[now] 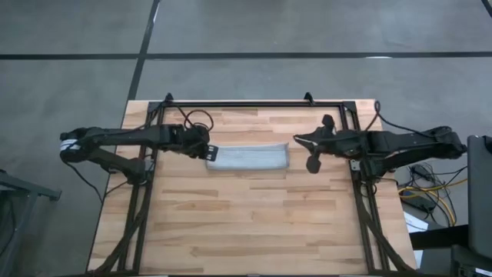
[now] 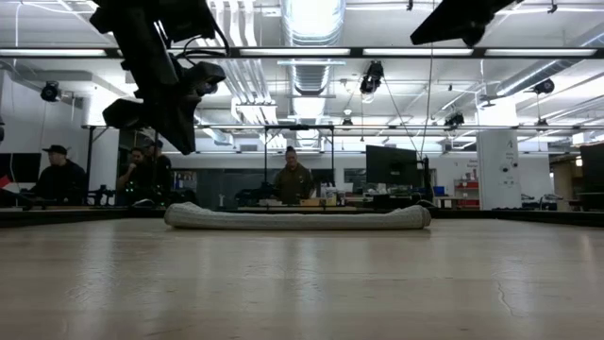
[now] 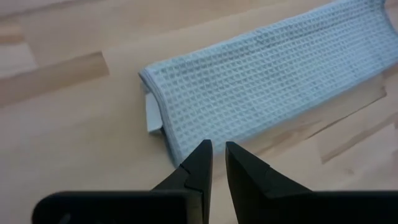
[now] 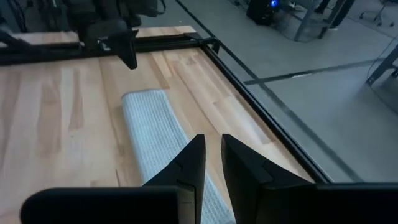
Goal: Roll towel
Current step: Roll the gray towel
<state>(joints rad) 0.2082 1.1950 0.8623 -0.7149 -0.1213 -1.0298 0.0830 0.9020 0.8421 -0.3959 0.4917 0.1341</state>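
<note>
The light grey-blue towel [image 1: 247,156] lies on the wooden table as a long narrow roll or folded strip, running left to right, a little beyond the table's middle. It also shows in the low view [image 2: 297,219]. A white tag [image 3: 152,112] sticks out at its left end. My left gripper [image 1: 211,151] hovers above the towel's left end [image 3: 168,93], fingers shut [image 3: 217,155], touching nothing. My right gripper [image 1: 296,141] is raised above the towel's right end, shut [image 4: 213,146] and empty; the towel [image 4: 155,137] stretches away below it.
A black frame [image 1: 254,104] runs along the table's far edge and down both sides. Bare wood [image 1: 246,223] lies between the towel and the near edge. Cables [image 1: 430,188] hang off the right side. People [image 2: 293,179] sit in the room beyond the table.
</note>
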